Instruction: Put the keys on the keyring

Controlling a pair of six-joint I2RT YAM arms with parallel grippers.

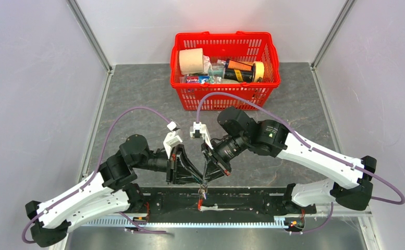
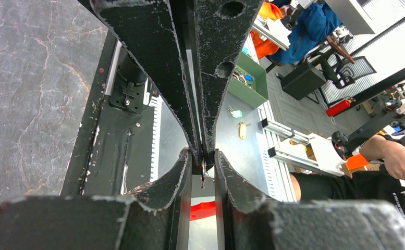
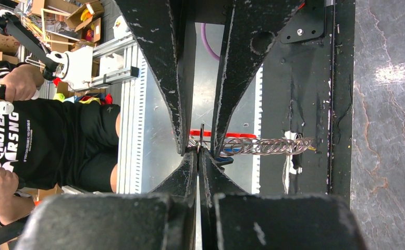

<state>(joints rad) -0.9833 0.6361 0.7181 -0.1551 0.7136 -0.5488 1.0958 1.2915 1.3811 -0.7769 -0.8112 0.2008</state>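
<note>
Both grippers meet tip to tip over the table's near edge. My right gripper point(image 3: 198, 150) is shut on a thin metal piece point(image 3: 201, 134) at the head of the keyring. I cannot tell whether that piece is a ring or a key. The silvery coiled cord point(image 3: 268, 146) and red strap point(image 3: 236, 135) trail from it, with a small blue key head point(image 3: 223, 160) beside the tips. In the top view the keyring point(image 1: 200, 198) hangs under the joined tips. My left gripper point(image 2: 203, 153) is shut to a narrow gap, straddling the right fingertips and the metal piece point(image 2: 203, 174). The red strap point(image 2: 203, 210) shows below.
A red basket point(image 1: 226, 36) with a paper roll, tape and bottles stands at the back of the grey table point(image 1: 137, 94). A black rail point(image 1: 252, 203) runs along the near edge beneath the grippers. A person point(image 3: 59, 130) sits beyond that edge.
</note>
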